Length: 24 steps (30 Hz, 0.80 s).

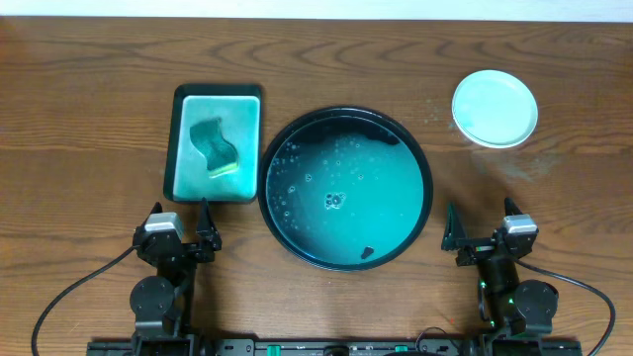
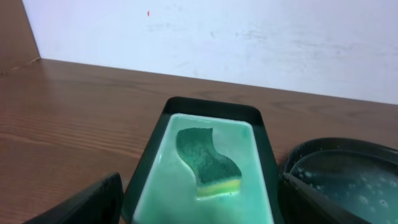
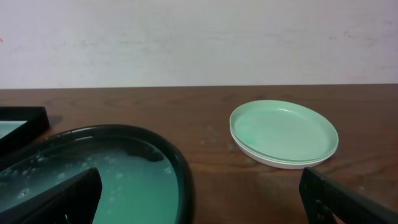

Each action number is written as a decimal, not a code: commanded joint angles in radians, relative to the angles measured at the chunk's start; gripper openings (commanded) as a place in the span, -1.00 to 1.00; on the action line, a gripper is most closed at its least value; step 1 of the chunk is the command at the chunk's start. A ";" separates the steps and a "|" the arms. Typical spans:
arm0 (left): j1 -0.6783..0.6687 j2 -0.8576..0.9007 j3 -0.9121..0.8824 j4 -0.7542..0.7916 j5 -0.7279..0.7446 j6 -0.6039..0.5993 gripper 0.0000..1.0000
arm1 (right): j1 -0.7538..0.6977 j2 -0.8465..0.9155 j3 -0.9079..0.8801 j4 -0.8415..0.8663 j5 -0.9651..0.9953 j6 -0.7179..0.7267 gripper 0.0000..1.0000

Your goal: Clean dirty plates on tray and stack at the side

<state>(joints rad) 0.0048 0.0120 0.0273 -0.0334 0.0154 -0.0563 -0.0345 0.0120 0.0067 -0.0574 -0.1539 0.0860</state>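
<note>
Spotted the tray (image 1: pixel 427 188) smack in the middle of the surface (image 1: pixel 89 89), black rim, glossy teal inside. Looks wet and sudsy in there, with bubbles (image 1: pixel 336 201) scattered about and one small dark speck (image 1: pixel 366 250) near the front edge. Can't tell what that speck is.

Found the plates (image 1: pixel 495 108) off on the right side toward the back, well apart from the tray, sitting flat on the wood. From the right wrist view, reads as a stack (image 3: pixel 284 132): pale mint on top, a whiter rim peeking out underneath. Hard to count them exactly. Looks clean on top, no smears showing.

Over on the left, just beside the tray: a rectangular green sponge dish (image 1: pixel 181 148) with a wavy green-and-yellow sponge (image 1: pixel 218 148) lying in it.

Left hand (image 1: pixel 181 220) parked near the front, fingers spread wide, gripping nothing, pointed at the sponge dish. Right hand (image 1: pixel 481 222) same deal on the other side, spread apart and empty, facing the plates and the tray's rim (image 3: pixel 180 174).
</note>
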 commanded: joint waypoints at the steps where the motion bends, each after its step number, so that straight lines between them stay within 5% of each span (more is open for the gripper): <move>1: 0.005 -0.011 -0.023 -0.022 -0.016 -0.013 0.59 | -0.003 -0.006 -0.001 -0.004 -0.005 -0.016 0.98; 24: 0.004 -0.008 -0.023 -0.039 -0.016 0.036 0.60 | -0.003 -0.006 -0.001 -0.004 -0.005 -0.016 0.99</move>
<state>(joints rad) 0.0048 0.0109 0.0277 -0.0418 0.0162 -0.0296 -0.0345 0.0120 0.0067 -0.0574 -0.1539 0.0856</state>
